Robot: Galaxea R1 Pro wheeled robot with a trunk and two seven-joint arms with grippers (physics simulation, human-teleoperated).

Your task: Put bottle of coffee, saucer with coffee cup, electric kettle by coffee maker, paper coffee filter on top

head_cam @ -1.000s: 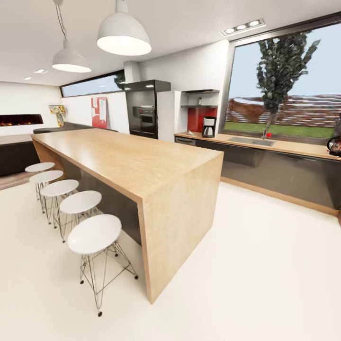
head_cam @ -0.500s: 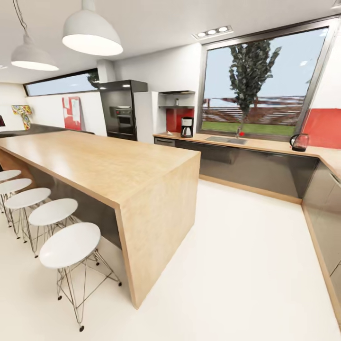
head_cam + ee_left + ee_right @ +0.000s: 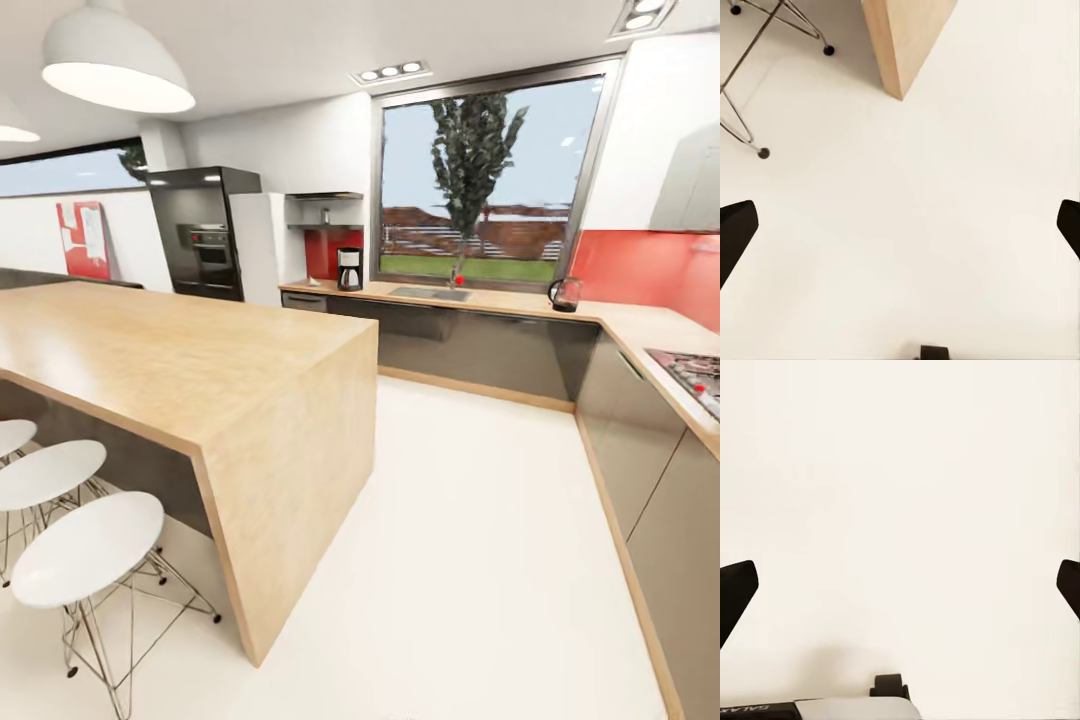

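The black coffee maker (image 3: 349, 270) stands on the kitchen countertop (image 3: 500, 299) along the far wall, left of the window. Far to its right, near the counter's corner, sits the electric kettle (image 3: 565, 294). Above the coffee maker, the dark kitchen shelf (image 3: 312, 227) carries a small dark shape, seemingly the bottle of coffee (image 3: 325, 215). A tiny white thing (image 3: 313, 283) lies on the counter left of the coffee maker, too small to identify. My left gripper (image 3: 900, 232) and right gripper (image 3: 900, 589) both hang open over bare white floor, holding nothing.
A big wooden island (image 3: 180, 350) fills the left, with white stools (image 3: 85, 545) along its near side. A sink (image 3: 430, 293) sits under the window and a hob (image 3: 690, 372) on the right counter run. Open floor (image 3: 470, 520) leads between island and cabinets.
The whole view has swung to the right, so the camera moved. The right counter run and hob have come into sight, and the stools have slid off to the left.
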